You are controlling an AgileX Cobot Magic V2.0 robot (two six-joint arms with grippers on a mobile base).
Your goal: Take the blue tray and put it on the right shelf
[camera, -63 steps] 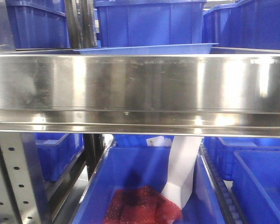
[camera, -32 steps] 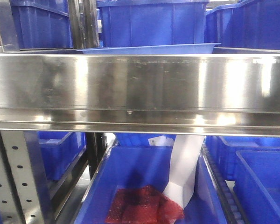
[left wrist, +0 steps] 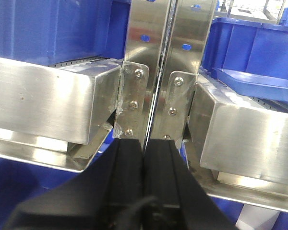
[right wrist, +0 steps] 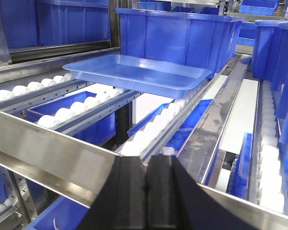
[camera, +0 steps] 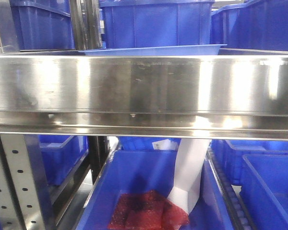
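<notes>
The blue tray (right wrist: 134, 73) is shallow and light blue, and it lies flat on the white roller lanes of the right shelf (right wrist: 48, 151), in front of a deep blue bin. In the front view only its rim (camera: 153, 50) shows above the shelf's wide steel front rail (camera: 144, 86). My right gripper (right wrist: 145, 160) is shut and empty, hovering at the front rail, short of the tray. My left gripper (left wrist: 144, 142) is shut and empty too, right before two bolted steel uprights (left wrist: 156, 72). The tray's corner (left wrist: 257, 82) sits to its right. Neither gripper appears in the front view.
Deep blue bins (right wrist: 177, 36) stand behind and beside the tray on the rollers. Below the rail a blue bin (camera: 149, 191) holds a red mesh bundle (camera: 146, 211) and a white piece (camera: 189, 172). A perforated grey upright (camera: 17, 182) rises at the lower left.
In the front view the whole rack slid slightly right between one second and half a second ago. Since then nothing has visibly moved.
</notes>
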